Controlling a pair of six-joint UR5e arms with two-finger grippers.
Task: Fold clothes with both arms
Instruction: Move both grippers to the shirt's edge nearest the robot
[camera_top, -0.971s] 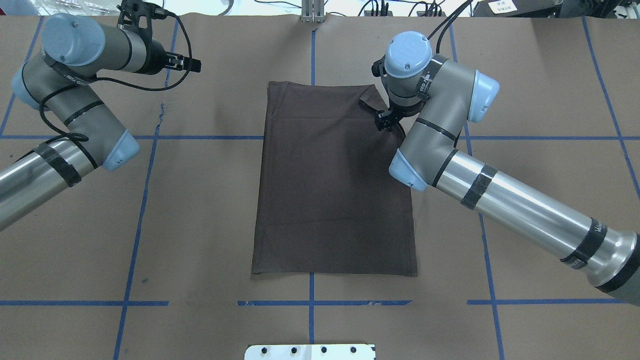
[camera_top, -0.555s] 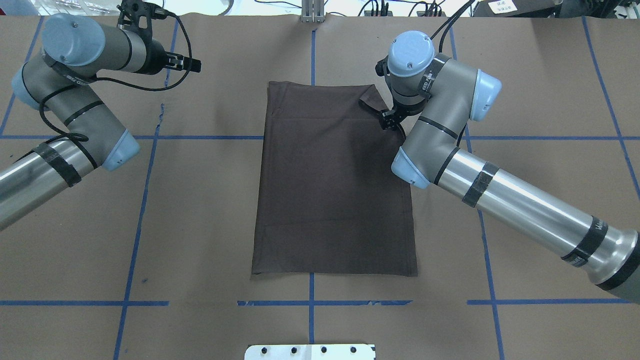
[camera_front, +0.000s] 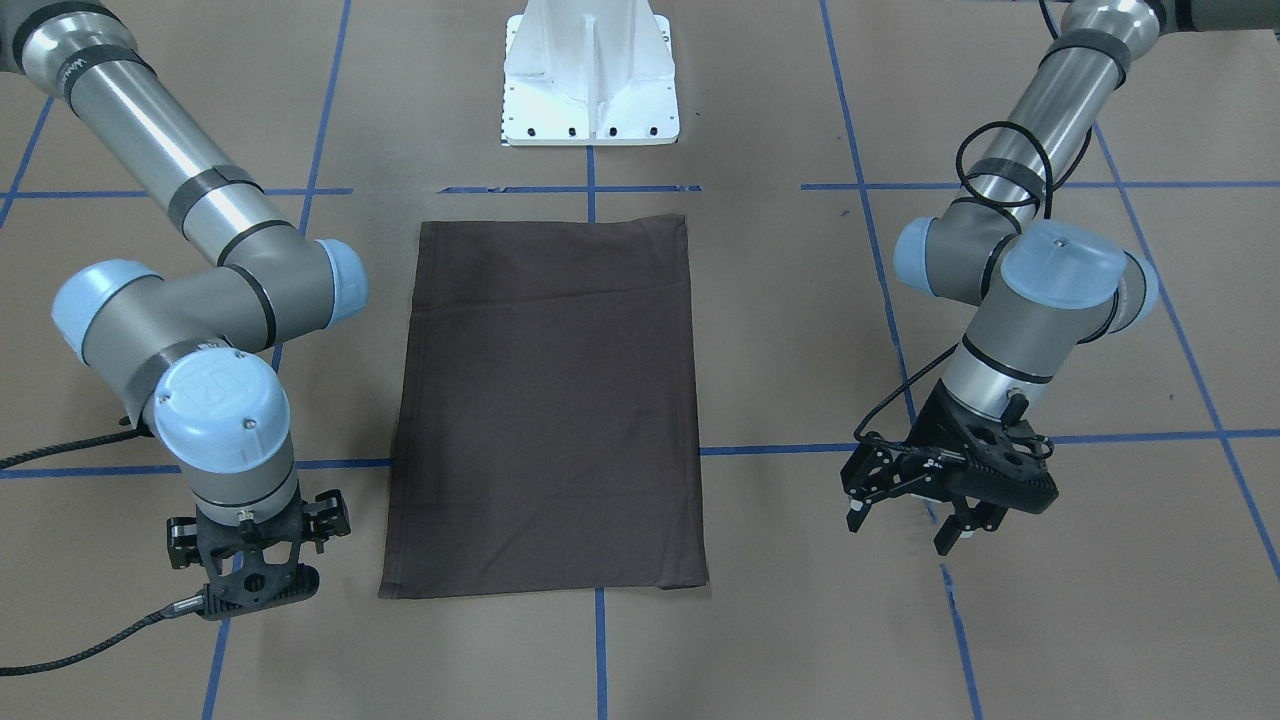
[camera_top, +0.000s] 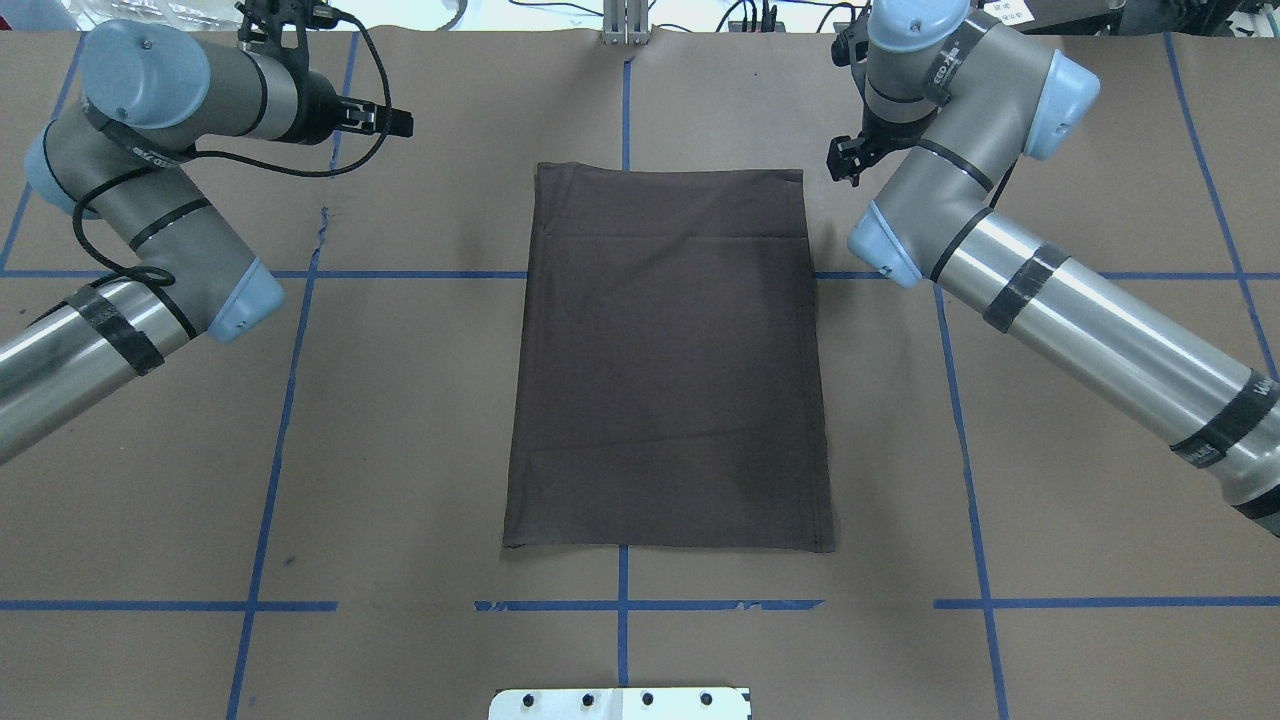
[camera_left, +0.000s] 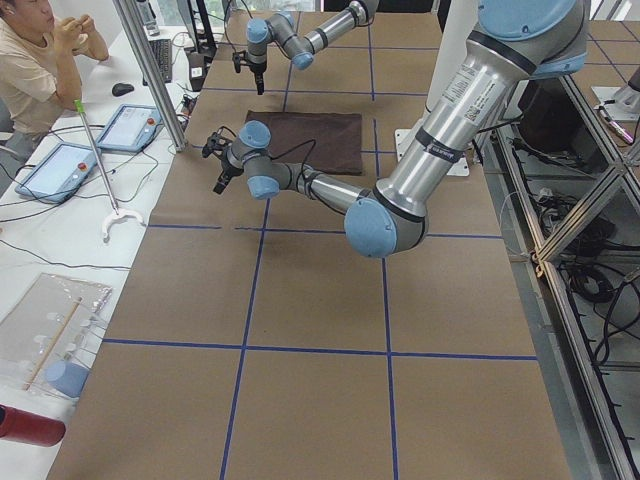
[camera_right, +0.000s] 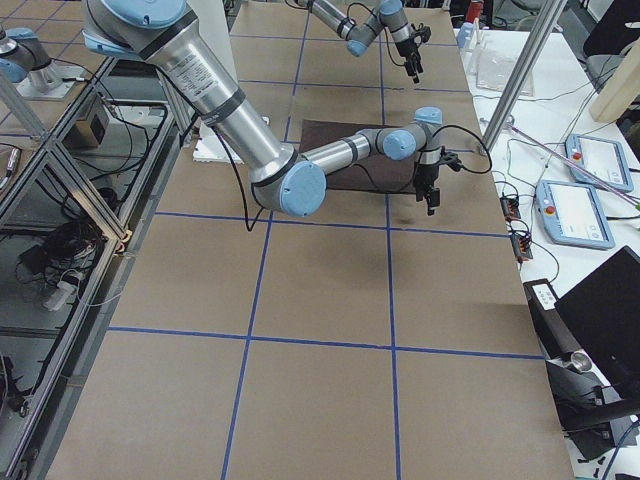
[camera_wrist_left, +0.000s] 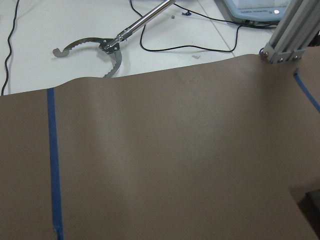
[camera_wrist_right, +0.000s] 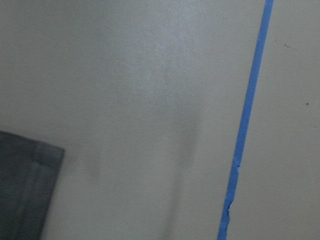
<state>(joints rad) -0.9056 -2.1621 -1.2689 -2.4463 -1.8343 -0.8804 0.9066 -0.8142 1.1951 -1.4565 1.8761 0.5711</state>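
Note:
The dark brown-grey T-shirt (camera_top: 665, 360) lies folded into a flat tall rectangle in the middle of the table; it also shows in the front view (camera_front: 545, 400). My right gripper (camera_top: 842, 160) hovers just off the shirt's far right corner, apart from the cloth, with its links spread open in the front view (camera_front: 250, 545). The right wrist view shows only one corner of the shirt (camera_wrist_right: 25, 190). My left gripper (camera_top: 397, 120) is open and empty, well off the shirt's far left corner; the front view (camera_front: 900, 530) shows its fingers apart.
The white pedestal base (camera_front: 590, 80) stands at the near table edge. Blue tape lines (camera_top: 300, 275) cross the brown paper. Off the far edge are a metal post (camera_wrist_left: 290, 35), a reach tool (camera_wrist_left: 107, 47) and a seated person (camera_left: 40, 70).
My right gripper moved away from the raised far right corner of the shirt to the far right. That corner now lies flat. The left arm hardly moved.

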